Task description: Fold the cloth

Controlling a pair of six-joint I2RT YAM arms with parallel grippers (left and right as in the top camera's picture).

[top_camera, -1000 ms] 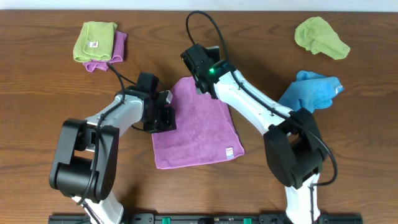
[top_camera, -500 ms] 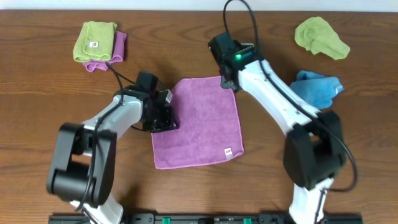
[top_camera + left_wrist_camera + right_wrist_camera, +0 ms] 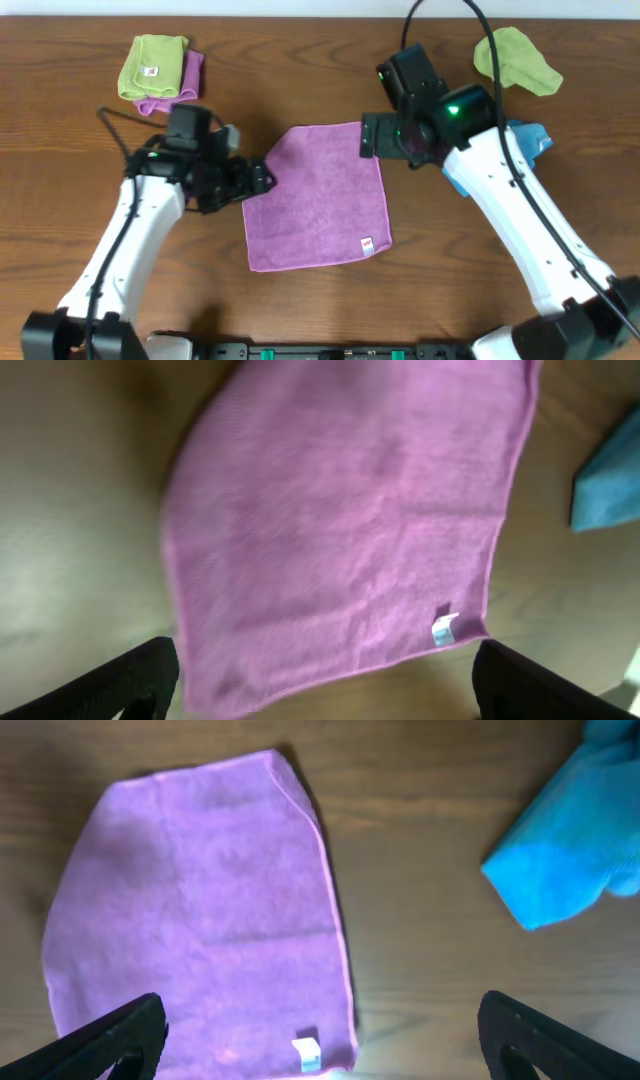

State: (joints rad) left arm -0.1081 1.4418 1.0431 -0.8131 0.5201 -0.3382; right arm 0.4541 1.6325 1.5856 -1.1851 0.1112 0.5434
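The cloth (image 3: 318,197) lies spread flat on the table (image 3: 60,150) between the two arms, its white tag (image 3: 368,244) at the near right corner. Its far left corner looks slightly tucked or curled, though blur in both wrist views makes that hard to judge.

The left gripper (image 3: 252,178) sits just beside the cloth's left edge with its fingers (image 3: 130,678) spread wide and empty; only their dark tips show at the bottom corners of its camera. The right gripper (image 3: 378,135) hangs just beside the cloth's far right corner, likewise released, with its fingers (image 3: 115,1032) cut off by the frame.

The blue cloth (image 3: 520,140) is partly hidden under the right arm. A crumpled green cloth (image 3: 515,60) lies at the far right. A folded green cloth (image 3: 152,65) covers most of a second purple cloth (image 3: 188,78) at the far left.
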